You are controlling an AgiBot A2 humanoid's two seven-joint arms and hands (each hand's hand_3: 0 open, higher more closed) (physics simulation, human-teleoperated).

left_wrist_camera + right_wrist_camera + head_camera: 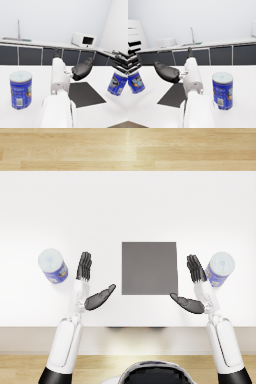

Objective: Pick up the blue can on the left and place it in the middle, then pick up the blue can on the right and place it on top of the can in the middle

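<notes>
Two blue cans with pale lids stand upright on the white table. The left can (53,266) (21,89) (135,82) is just outboard of my left hand (89,283) (81,68), which is open with fingers extended and holds nothing. The right can (219,269) (222,90) (117,82) stands right beside my right hand (194,285) (168,72), also open and free of any object. A dark grey square mat (149,267) (85,93) (174,96) lies flat in the middle between the two hands.
The white table (125,208) runs wide, with its front edge near my forearms. Wood floor shows beyond the far edge. The wrist views show a kitchen counter with a sink (15,38) and a microwave (83,40) far behind.
</notes>
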